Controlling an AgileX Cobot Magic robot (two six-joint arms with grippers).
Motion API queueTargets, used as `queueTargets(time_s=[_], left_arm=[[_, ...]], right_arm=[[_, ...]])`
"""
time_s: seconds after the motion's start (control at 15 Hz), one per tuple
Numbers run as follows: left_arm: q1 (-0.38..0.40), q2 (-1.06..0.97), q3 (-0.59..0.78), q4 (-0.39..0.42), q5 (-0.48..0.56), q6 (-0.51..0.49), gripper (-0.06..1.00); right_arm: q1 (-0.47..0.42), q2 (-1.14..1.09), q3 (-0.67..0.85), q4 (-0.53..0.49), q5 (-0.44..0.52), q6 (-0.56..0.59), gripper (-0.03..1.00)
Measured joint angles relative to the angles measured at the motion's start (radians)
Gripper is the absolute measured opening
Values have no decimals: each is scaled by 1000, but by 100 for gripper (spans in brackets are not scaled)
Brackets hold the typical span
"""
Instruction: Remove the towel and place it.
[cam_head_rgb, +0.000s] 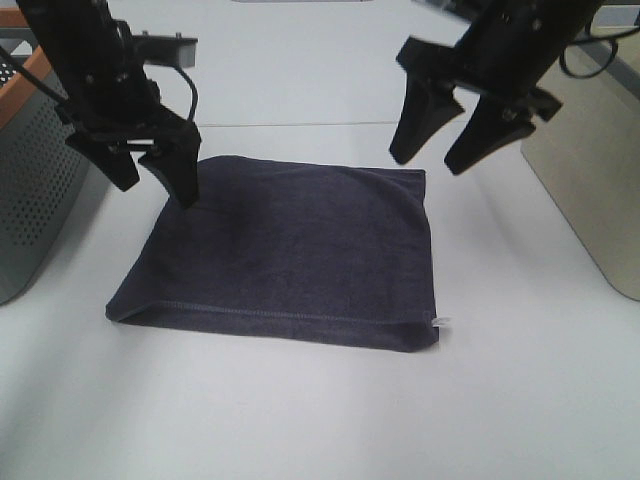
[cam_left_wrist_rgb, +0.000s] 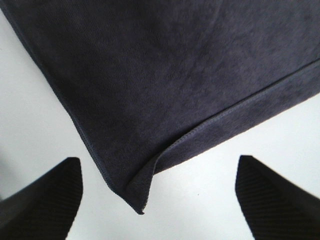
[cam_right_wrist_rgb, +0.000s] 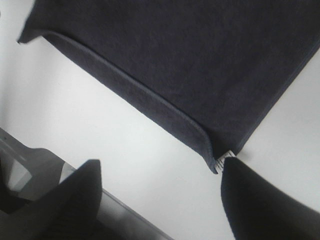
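While both arms are hanging above the white table (cam_head_rgb: 320, 420), the towel (cam_head_rgb: 290, 255) is lying flat on it, folded over on itself, the stitched hem running along its near edge and a tiny white tag (cam_head_rgb: 441, 321) poking out at the near right corner. Nothing is gripping it.

On the left, the left gripper (cam_head_rgb: 150, 170) is hovering over the near left corner, its jaws spread wide and empty; its wrist camera is looking straight down at a folded corner of the cloth (cam_left_wrist_rgb: 165, 90) sitting between the two dark fingertips (cam_left_wrist_rgb: 42, 202), with bare table between it and them. On the right, the right gripper (cam_head_rgb: 445, 140) is sitting higher, above the near right corner, jaws likewise parted and holding nothing (its own camera is showing the tag corner (cam_right_wrist_rgb: 225, 159) just beside one fingertip (cam_right_wrist_rgb: 265, 205)).

That pairing, one arm per near corner, looks to me like the stance for handling a limp cloth: two hands can keep it square instead of letting it bunch. With the towel lying so neatly and both grippers free of it, the placing seems done.

A perforated grey basket (cam_head_rgb: 30, 180) is standing at the left edge and a beige box (cam_head_rgb: 590, 170) at the right, both well apart from the cloth.
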Motion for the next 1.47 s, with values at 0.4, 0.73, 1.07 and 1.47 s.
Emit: queueTargets(time_s=[0.4,0.73,1.07,1.47], left_arm=[[0,-129,-109,71,3,-159,78],[118,-290,-108,205,5,-260,78],[262,-417,3,213,5,-262,78],[265,-737,300,263,5,-270,78]], right_arm=[[0,-96,-189,-266,4,227,68],[-161,-195,-223,-393,6,333,68],[-289,-392,-25,-408,4,324,68],[-290,-882,426,-407,8,301,68]])
